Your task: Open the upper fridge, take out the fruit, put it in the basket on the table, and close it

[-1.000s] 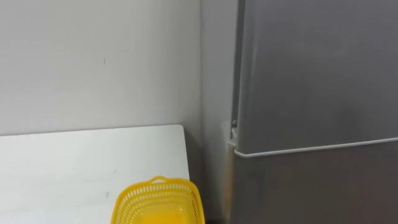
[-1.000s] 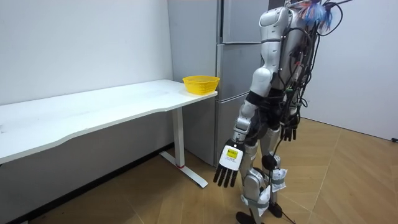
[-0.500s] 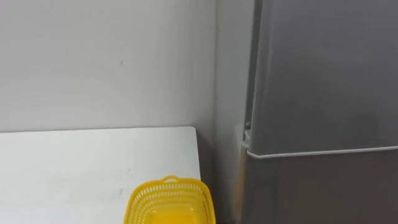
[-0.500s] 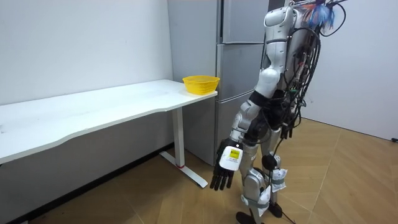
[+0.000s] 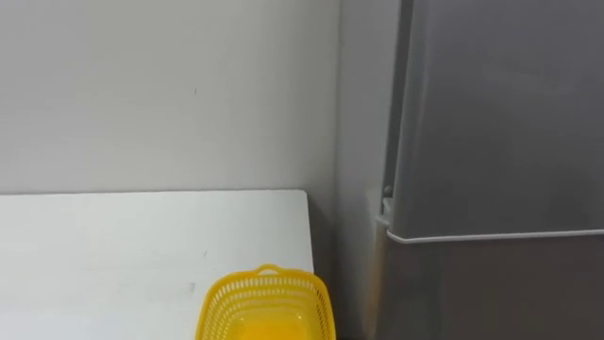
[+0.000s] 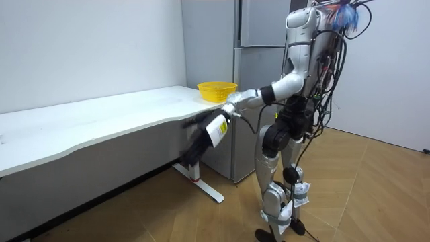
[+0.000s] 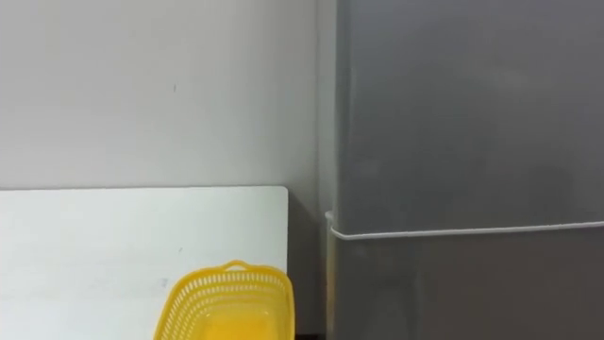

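Note:
The grey fridge fills the right of the eye views; its upper door is closed, and a seam separates it from the lower door. In the room view I stand facing the fridge. My left arm is raised toward the room view's left, and my left hand hangs open in the air below the table edge, holding nothing. My right hand is raised in front of me, mostly hidden behind my body and left arm.
A yellow mesh basket sits on the white table's corner nearest the fridge. The table runs along the white wall to my left. Wooden floor lies open behind me.
My left arm has swung up from beside my leg to about table height. The eye views have shifted a little, so the fridge and basket sit further right in the picture.

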You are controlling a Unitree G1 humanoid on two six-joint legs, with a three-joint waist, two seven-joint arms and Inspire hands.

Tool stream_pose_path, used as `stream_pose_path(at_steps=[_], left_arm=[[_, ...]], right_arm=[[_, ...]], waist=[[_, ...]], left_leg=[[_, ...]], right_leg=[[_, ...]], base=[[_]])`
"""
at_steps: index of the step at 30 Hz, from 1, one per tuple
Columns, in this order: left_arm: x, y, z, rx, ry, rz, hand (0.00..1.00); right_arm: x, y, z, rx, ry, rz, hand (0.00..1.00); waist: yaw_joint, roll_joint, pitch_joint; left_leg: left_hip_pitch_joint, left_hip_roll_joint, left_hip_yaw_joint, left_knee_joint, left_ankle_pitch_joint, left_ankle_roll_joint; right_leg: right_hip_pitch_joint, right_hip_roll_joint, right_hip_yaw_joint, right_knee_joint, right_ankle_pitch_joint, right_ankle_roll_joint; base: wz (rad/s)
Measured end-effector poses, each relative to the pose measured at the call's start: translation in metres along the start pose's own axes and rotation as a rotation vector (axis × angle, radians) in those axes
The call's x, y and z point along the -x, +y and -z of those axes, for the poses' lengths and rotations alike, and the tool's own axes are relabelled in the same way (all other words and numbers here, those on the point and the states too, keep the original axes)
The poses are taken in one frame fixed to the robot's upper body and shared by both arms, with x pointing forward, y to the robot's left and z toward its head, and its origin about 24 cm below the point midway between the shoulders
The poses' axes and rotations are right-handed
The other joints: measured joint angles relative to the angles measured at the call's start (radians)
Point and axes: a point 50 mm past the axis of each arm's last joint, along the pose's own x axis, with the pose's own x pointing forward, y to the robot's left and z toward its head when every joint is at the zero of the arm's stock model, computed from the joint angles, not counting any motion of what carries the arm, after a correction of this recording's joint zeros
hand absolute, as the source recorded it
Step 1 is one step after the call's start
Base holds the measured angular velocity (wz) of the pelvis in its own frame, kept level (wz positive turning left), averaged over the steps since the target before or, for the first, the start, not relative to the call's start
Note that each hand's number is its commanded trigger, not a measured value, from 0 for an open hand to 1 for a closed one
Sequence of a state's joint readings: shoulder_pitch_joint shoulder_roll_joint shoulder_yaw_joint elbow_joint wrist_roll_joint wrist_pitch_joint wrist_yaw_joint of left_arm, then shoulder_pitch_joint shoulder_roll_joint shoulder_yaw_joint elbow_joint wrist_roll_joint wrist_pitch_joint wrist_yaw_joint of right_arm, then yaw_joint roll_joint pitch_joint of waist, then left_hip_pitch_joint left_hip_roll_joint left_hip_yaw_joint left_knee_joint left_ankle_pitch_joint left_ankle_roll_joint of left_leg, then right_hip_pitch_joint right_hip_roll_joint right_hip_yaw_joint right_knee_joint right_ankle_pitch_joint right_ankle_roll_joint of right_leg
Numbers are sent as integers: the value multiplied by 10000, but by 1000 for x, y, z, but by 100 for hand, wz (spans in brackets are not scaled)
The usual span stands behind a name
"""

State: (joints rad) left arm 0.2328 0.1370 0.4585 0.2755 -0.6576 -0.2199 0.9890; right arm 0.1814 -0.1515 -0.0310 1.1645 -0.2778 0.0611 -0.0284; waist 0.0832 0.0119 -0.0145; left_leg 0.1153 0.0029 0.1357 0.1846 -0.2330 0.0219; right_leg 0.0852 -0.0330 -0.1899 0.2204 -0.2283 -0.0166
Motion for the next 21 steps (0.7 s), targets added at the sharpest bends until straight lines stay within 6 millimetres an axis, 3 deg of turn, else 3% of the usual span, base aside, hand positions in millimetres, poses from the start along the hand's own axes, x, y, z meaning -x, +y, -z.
stream_pose_path(at_steps=[6, 8, 12, 14, 21], left_arm=[[20, -21, -64, 2657, -1653, 1131, 0], [31, -29, -92, 3375, -2557, 2058, 0], [55, -37, -125, 4071, -4009, 3786, 0], [74, -41, -142, 4766, -4555, 5096, 0], [120, -66, -157, 5093, -5411, 8923, 0]], right_arm=[[1, 2, 5, -33, 0, 37, 0], [1, 2, 7, 68, 55, 33, 0], [2, 4, 13, -116, 235, -136, 0], [2, 5, 12, -88, 238, -392, 0], [2, 8, 17, 299, 435, -833, 0]], waist=[[85, 109, 25], [23, 169, 70], [-63, 239, 123], [-271, 240, 144], [-553, 268, 207]], left_leg=[[0, 0, -12, -25, 0, 0], [-16, -1, -23, -18, 0, 0], [-24, -1, -42, -8, 0, 0], [-80, -3, -93, 24, 0, -1], [-196, 5, -108, 63, 1, -3]], right_leg=[[-16, 16, 12, 0, 0, 0], [-15, 28, 36, -11, 0, 0], [8, 7, -48, -41, 0, 1], [12, 3, -111, -94, 0, 1], [8, 28, -61, -182, 18, 3]], base=[[0], [0], [1], [7], [2]])
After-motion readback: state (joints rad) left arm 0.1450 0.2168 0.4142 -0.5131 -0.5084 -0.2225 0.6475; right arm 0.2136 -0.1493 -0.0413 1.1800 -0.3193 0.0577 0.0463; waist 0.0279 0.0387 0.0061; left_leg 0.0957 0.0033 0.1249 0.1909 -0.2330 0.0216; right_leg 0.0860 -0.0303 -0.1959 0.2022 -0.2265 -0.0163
